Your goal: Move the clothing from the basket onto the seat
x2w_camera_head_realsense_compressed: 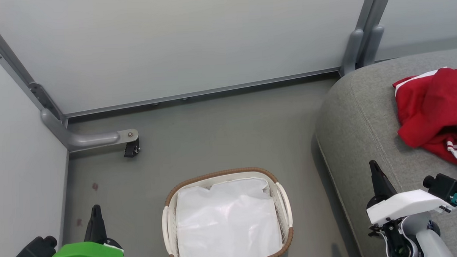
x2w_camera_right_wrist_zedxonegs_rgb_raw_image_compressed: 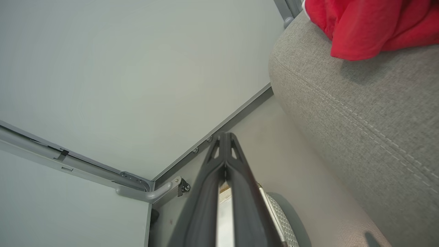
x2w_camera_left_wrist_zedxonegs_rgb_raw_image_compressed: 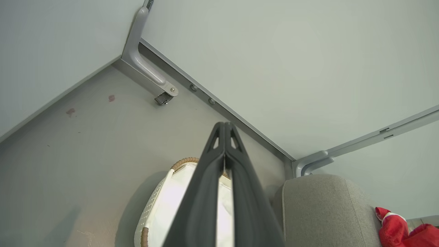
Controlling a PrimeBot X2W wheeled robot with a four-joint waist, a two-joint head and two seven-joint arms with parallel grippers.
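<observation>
Both left gripper (x2w_camera_head_realsense_compressed: 96, 207) and right gripper (x2w_camera_head_realsense_compressed: 373, 163) were closed, empty; with clothing (x2w_camera_head_realsense_compressed: 429, 106) on the seat (x2w_camera_head_realsense_compressed: 364, 112) and basket (x2w_camera_head_realsense_compressed: 222, 173) seemingly cleared, only retreat looked due.

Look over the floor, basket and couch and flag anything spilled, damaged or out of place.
Two small reddish marks on the floor left of the basket look like stains. The clothing lies in a crumpled heap on the seat. The basket's white liner is rumpled. Nothing looks broken.

Red clothing (x2w_camera_head_realsense_compressed: 433, 106), grey seat (x2w_camera_head_realsense_compressed: 361, 131), white basket (x2w_camera_head_realsense_compressed: 171, 221)
</observation>
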